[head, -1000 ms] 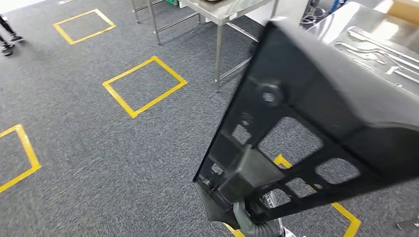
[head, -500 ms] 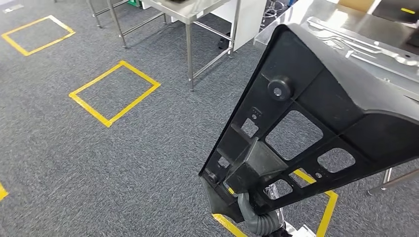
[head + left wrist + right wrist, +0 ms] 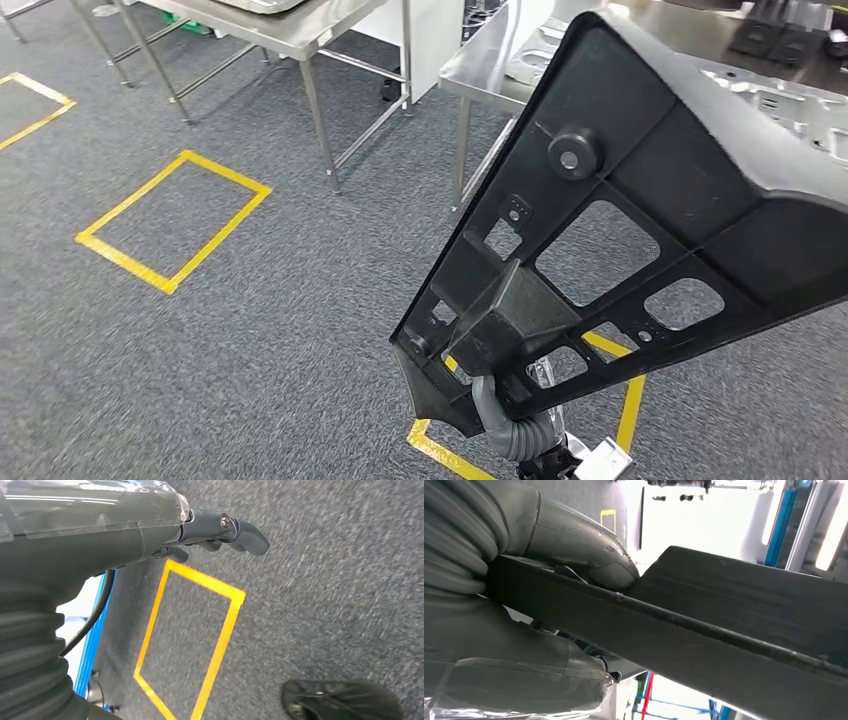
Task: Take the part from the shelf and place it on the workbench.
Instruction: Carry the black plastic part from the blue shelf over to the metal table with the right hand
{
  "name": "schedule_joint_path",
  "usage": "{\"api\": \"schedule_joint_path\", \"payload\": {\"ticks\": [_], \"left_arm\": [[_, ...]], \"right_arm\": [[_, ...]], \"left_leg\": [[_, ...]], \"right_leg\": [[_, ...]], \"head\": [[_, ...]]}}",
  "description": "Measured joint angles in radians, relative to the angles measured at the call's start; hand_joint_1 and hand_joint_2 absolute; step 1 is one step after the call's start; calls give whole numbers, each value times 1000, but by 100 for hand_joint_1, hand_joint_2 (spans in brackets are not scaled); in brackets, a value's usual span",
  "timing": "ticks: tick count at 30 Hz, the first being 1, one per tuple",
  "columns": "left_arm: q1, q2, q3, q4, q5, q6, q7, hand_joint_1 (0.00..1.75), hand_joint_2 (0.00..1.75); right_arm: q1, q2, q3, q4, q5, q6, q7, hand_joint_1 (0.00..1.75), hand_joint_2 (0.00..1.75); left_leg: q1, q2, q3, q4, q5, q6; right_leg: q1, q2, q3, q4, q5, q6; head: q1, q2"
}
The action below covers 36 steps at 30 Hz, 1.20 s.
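Observation:
A large black plastic part (image 3: 680, 170), a flat panel with several cut-out openings and a round boss, fills the right of the head view, tilted up over the floor. My right hand (image 3: 510, 435) grips it at its lower narrow end. Close up, the right hand's thumb (image 3: 594, 555) presses on the edge of the part (image 3: 734, 630), with the fingers under it. The steel workbench (image 3: 475, 80) stands ahead at the upper right, partly hidden behind the part, with metal pieces lying on it. My left hand (image 3: 215, 527) hangs over the carpet and holds nothing.
A second steel table (image 3: 300, 25) on thin legs stands at the upper left. Yellow tape squares (image 3: 122, 265) mark the grey carpet, and another tape outline (image 3: 630, 400) lies under the part. One more tape square (image 3: 220, 640) lies below the left hand.
The camera has moved: tables and tape squares have slid left and down, and the workbench is nearer. The part stays in my right hand at about the same tilt.

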Motion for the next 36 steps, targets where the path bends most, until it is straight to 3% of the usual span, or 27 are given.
{"api": "schedule_joint_path", "payload": {"ticks": [1,3,5,7,9,11,12,13,14,16,18,20,22,23,25,26,27,28,29,30,32,34,36], "left_arm": [[0,1,1,0,1,2,-2,0,175],[0,2,2,0,3,8,-14,0,175],[-1,2,3,-1,6,14,-32,0,175],[-3,1,4,-2,9,19,-51,0,175],[-3,0,4,-2,9,20,-63,0,175],[0,-1,5,-2,6,20,-64,0,175],[1,-1,5,-2,2,17,-57,0,175],[1,-2,5,-2,-3,14,-48,0,175],[0,-4,6,-2,-8,10,-35,0,175],[0,-7,5,-2,-16,1,-12,0,175],[0,-8,5,-2,-18,-5,3,0,175],[-1,-8,5,-2,-18,-6,8,0,175],[-3,-9,6,-2,-17,-6,8,0,175],[-4,-9,5,-2,-16,-6,8,0,175],[-2,-9,5,-2,-15,-6,8,0,175],[0,-9,5,-2,-14,-6,8,0,175],[2,-9,5,-2,-13,-6,7,0,175],[3,-9,5,-2,-12,-5,5,0,175],[4,-9,6,-2,-10,-4,1,0,175],[4,-9,6,-2,-9,-2,-6,0,175],[2,-9,6,-2,-9,1,-21,0,175],[0,-9,5,-2,-11,2,-31,0,175],[-2,-9,5,-2,-13,4,-34,0,175]], "right_arm": [[-2,4,0,0,1,5,3,175,175],[-3,12,-1,-1,3,15,9,175,175],[-1,15,-2,-4,5,23,12,175,175],[3,16,-7,-10,8,28,12,175,175],[6,17,-10,-14,9,34,12,175,175],[11,18,-12,-14,10,38,12,175,175],[16,18,-13,-15,11,38,14,175,175],[21,18,-15,-17,13,38,16,175,175],[25,18,-16,-21,14,37,19,175,175],[31,19,-19,-33,17,37,25,175,175],[35,21,-21,-41,18,38,28,175,175],[41,21,-24,-46,18,39,29,175,175],[46,21,-27,-51,18,40,28,175,175],[46,22,-28,-53,19,40,28,175,175],[47,25,-29,-55,19,40,28,175,175],[48,26,-30,-55,19,41,29,175,175],[49,27,-30,-55,19,41,29,175,175],[49,27,-30,-55,19,41,29,175,175],[50,27,-31,-55,18,42,29,175,175],[49,27,-31,-55,18,44,28,175,175],[48,27,-31,-55,15,49,27,175,175],[48,27,-31,-55,14,54,27,175,175],[49,27,-33,-55,14,57,26,175,175]], "left_leg": [[1,-23,26,-63,25,4],[-1,-53,48,-119,36,12],[-1,-35,51,-126,38,21],[4,-12,56,-135,42,33],[5,14,59,-141,43,43],[3,41,60,-140,39,45],[3,54,61,-140,37,45],[3,66,63,-140,35,43],[3,77,68,-140,31,41],[0,95,78,-139,22,33],[-5,110,87,-138,14,22],[-6,126,95,-140,9,10],[-2,111,95,-122,-10,-1],[0,90,79,-84,-34,-6],[2,47,16,50,-100,-10],[3,39,-18,116,-123,-11],[3,35,-40,154,-127,-11],[3,34,-45,152,-109,-10],[3,30,-31,109,-73,-8],[4,19,-4,39,-30,-5],[6,-20,43,-81,19,2],[3,-38,56,-115,20,12],[3,-20,59,-120,25,26]], "right_leg": [[0,11,-1,3,-2,4],[-2,30,-8,5,-2,15],[-4,47,-13,4,1,28],[-2,19,-27,32,-18,38],[-1,-41,-79,137,-75,47],[-6,-67,-147,262,-121,55],[-8,-71,-162,286,-120,58],[-11,-76,-155,269,-99,60],[-12,-84,-127,213,-65,60],[-10,-123,-52,70,-5,53],[-2,-143,-18,5,10,42],[1,-124,-18,2,8,30],[-3,-104,-14,-5,11,19],[-6,-94,-12,-8,13,14],[-7,-73,-12,-9,13,7],[-6,-61,-13,-8,13,5],[-5,-47,-12,-7,13,4],[-4,-33,-11,-6,12,5],[-4,-19,-10,-4,11,6],[-5,-6,-9,-2,10,9],[-3,16,-12,5,7,17],[-4,33,-18,7,7,30],[-7,37,-21,8,8,43]], "head": [[0,0],[0,0],[0,0],[0,0],[0,0],[0,0],[0,0],[0,0],[0,0],[0,0],[0,0],[0,0],[0,0],[0,0],[0,0],[0,0],[0,0],[0,0],[0,0],[0,0],[0,0],[0,0],[0,0]]}}
